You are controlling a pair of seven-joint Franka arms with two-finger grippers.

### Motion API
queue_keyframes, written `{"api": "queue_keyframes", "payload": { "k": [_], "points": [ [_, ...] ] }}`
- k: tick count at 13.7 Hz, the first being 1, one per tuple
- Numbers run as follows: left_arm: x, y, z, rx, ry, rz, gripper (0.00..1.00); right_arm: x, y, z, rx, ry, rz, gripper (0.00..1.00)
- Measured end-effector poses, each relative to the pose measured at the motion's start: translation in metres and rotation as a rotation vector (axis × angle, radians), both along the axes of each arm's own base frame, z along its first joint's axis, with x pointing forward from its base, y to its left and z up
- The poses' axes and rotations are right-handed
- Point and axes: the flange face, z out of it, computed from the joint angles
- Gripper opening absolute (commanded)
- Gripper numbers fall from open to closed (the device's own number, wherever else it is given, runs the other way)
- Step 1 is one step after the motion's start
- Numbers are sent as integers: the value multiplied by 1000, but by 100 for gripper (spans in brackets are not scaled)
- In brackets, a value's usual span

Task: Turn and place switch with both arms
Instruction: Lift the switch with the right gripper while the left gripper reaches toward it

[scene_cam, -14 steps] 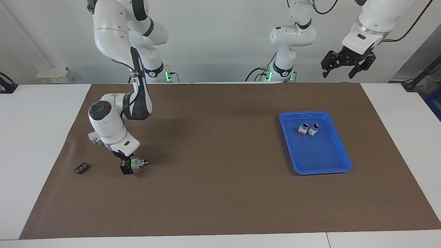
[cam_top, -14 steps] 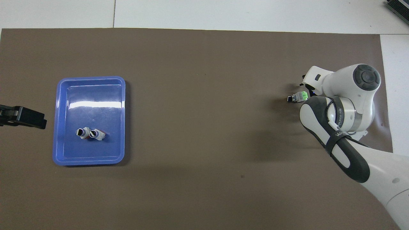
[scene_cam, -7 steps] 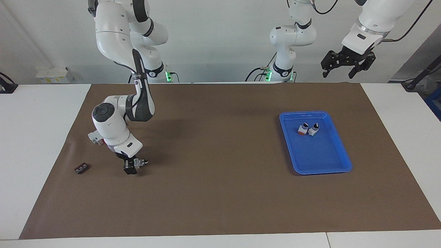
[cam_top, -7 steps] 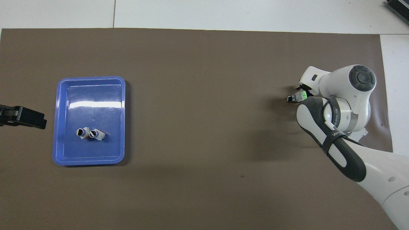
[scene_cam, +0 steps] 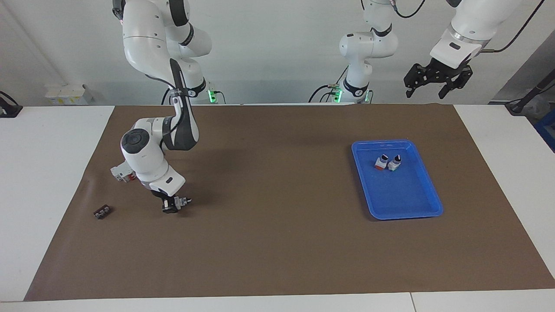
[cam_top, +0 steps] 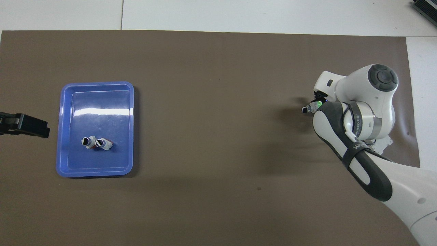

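Since a second ago the right gripper (scene_cam: 172, 207) has clamped down on the switch (scene_cam: 181, 202) and shifted with it a bit toward the middle of the brown mat (scene_cam: 277, 242); the jaws stood apart around it before. Now its fingers are closed on the switch's green end, the black knob tip poking out sideways toward the left arm's end. The switch sits low at the mat, at the right arm's end; touching or just lifted, I cannot tell. A small dark part (scene_cam: 102, 212) lies on the mat near it. The left gripper (scene_cam: 437, 80) waits raised, fingers spread wide, holding nothing. Blue tray (scene_cam: 427, 190) holds two other switches (scene_cam: 388, 162), unchanged.
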Motion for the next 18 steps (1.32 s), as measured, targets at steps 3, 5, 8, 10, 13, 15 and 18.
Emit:
{"api": "queue_keyframes", "payload": {
  "k": [3,5,8,10,13,15,18],
  "points": [
    [0,0,0,0,0,0,100,-9,51,67,206,19,-50,0],
    [0,0,0,0,0,0,100,-14,87,85,327,38,-100,0],
    [0,0,0,0,0,0,100,-25,150,96,447,88,-167,0],
    [0,0,0,0,0,0,100,-32,181,107,508,111,-195,0],
    [0,0,0,0,0,0,100,-34,199,117,584,128,-214,0],
    [0,0,0,0,0,0,100,-35,205,121,601,131,-211,0],
    [-2,0,-1,2,13,6,100,-45,229,123,618,166,-230,0]
  ]
}}
